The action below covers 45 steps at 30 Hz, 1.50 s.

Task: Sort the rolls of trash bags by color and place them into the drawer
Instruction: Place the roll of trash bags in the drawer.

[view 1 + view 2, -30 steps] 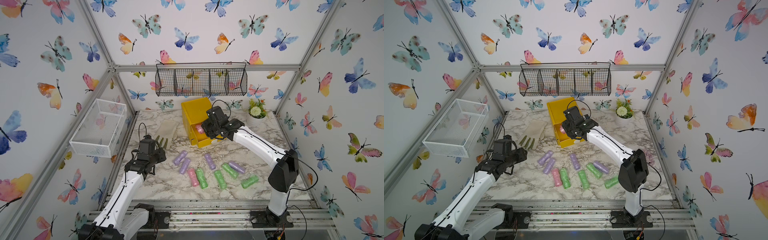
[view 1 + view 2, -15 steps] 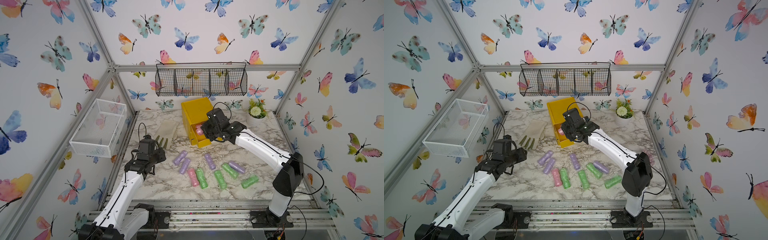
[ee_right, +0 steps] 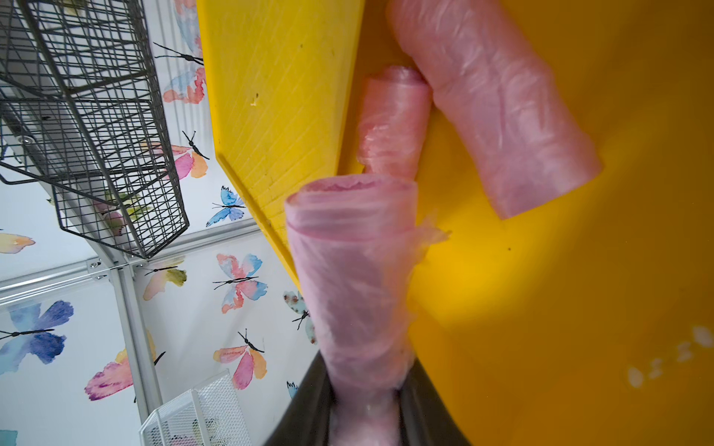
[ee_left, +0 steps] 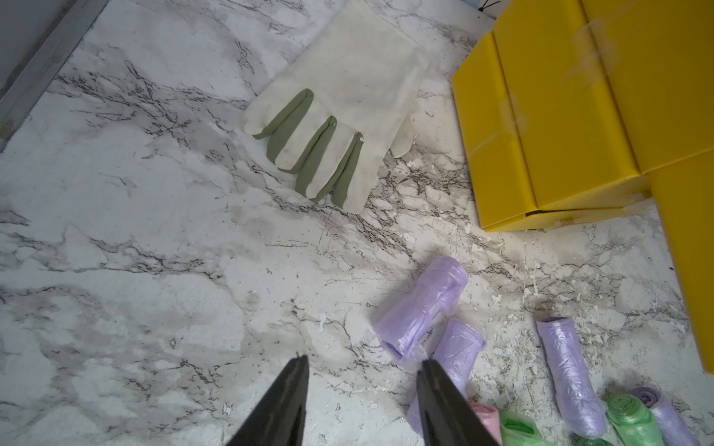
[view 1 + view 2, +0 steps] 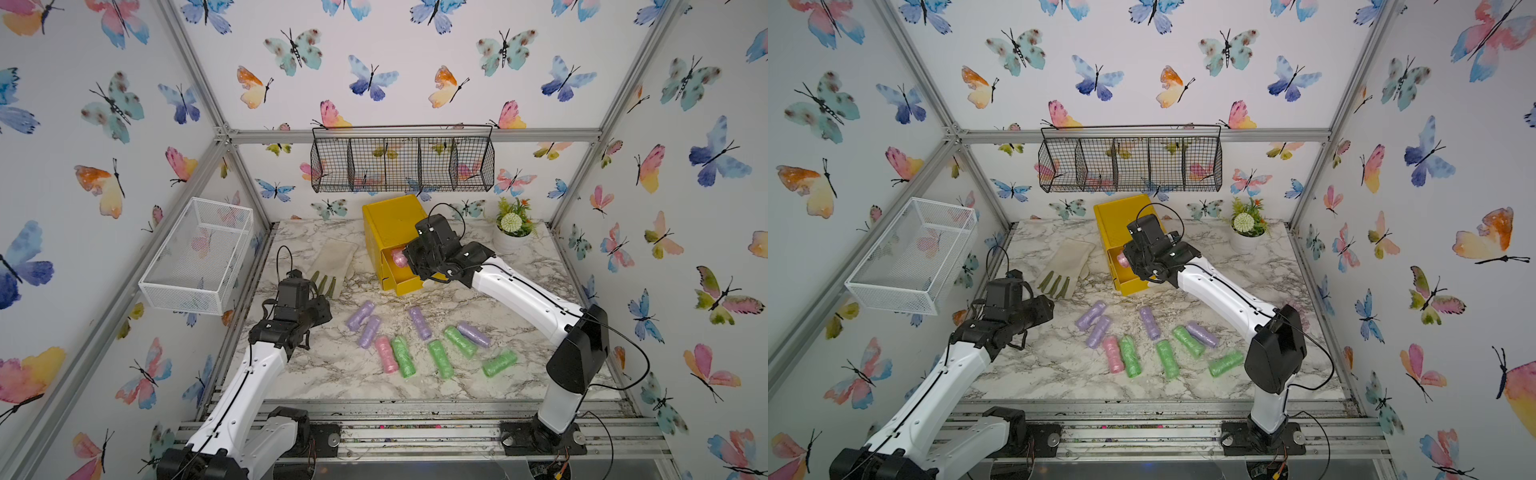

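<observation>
Squeezed shut in the right pincer (image 3: pixel 365 417): one pink roll (image 3: pixel 355 270), gripped by its end and poking out over the pulled-out drawer (image 3: pixel 579 270) of the yellow chest (image 5: pixel 390 220). Held end-first like that, most likely, to slip past the chest's front edge and drop beside two other pink rolls (image 3: pixel 498 116) already lying inside, touching each other. Pink with pink, so sorted by color. Looks about ready to let go. On the other side, the left pincer (image 4: pixel 365 367), half open with nothing in it, hanging above the bench (image 4: pixel 154 231) just beside the purple rolls (image 4: pixel 425 305), maybe waiting for a turn. Out on the bench, apart from the chest: one more pink roll (image 5: pixel 386 354), four purple, four green rolls (image 5: pixel 403 356), some touching. Only bare bench between them and the drawer. Near the chest, a pale glove (image 4: pixel 347 96) lying flat, not in the way. Farther back, a little plant pot (image 5: pixel 513 226). Up on the walls, a black wire basket (image 5: pixel 401 164) and a white wire basket (image 5: pixel 199 253), clear of both arms. Biggest thing in the way: the right arm itself, stretched across the drawer's front.
</observation>
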Motion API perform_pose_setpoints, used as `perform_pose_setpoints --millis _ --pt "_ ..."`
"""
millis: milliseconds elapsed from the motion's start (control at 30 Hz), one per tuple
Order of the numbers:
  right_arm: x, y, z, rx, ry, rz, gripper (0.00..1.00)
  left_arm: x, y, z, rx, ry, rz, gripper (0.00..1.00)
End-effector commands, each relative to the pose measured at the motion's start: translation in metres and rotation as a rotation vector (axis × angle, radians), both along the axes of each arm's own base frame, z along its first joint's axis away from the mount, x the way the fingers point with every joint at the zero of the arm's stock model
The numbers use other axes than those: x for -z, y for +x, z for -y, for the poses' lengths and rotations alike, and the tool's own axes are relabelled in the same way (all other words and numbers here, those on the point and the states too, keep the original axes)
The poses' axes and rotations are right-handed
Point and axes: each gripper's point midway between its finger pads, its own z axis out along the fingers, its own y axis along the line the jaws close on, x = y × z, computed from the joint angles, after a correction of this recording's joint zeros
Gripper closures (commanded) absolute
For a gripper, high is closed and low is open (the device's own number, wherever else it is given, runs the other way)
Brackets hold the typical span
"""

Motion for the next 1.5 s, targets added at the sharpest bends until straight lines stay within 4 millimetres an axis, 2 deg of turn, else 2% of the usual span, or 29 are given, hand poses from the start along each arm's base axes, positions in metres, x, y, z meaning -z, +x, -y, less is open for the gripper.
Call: perform_pose_setpoints --millis 0,600,867,1100,1467 --pt "0.015 0.004 -0.004 0.01 -0.019 -0.021 0.71 -0.007 0.0 0.0 0.012 -0.005 0.013 0.5" --pt "0.037 0.019 -0.003 0.033 -0.081 -0.045 0.67 -0.007 0.001 -0.002 0.008 -0.005 0.015 0.49" --pt "0.04 0.028 -0.001 0.045 -0.096 -0.041 0.64 -0.008 0.0 -0.002 0.006 -0.004 0.015 0.49" --pt "0.033 0.031 0.001 0.048 -0.093 -0.017 0.52 -0.009 0.001 -0.003 0.003 -0.005 0.019 0.49" --pt "0.018 0.032 -0.001 0.038 -0.062 0.019 0.5 -0.009 0.001 -0.004 0.002 -0.005 0.02 0.49"
